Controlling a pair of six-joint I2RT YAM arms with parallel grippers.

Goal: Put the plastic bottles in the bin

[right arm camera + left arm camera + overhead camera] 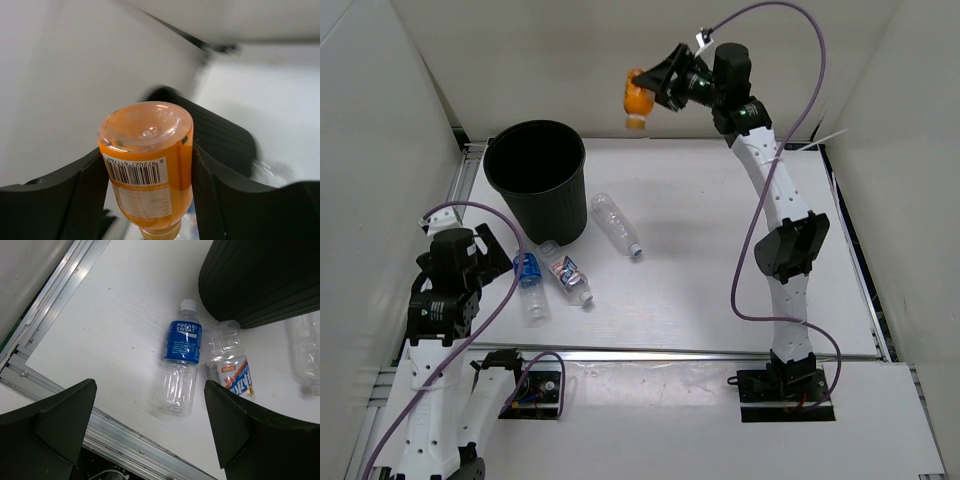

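Observation:
High above the table at the back, my right gripper (646,90) is shut on the orange bottle (636,98), which hangs neck down between the pads (146,165). It is to the right of the black bin (536,178), whose blurred rim (220,132) shows behind the bottle. A plain clear bottle (616,224) lies right of the bin. The blue-label bottle (529,281) (181,365) and the red-white-blue label bottle (567,274) (229,360) lie side by side in front of the bin. My left gripper (492,252) (150,432) hovers open above the table, near the blue-label bottle's base.
White walls enclose the table on the left, back and right. An aluminium rail (60,295) runs along the left edge and another (700,354) along the front. The right arm's purple cable (750,250) loops beside its links.

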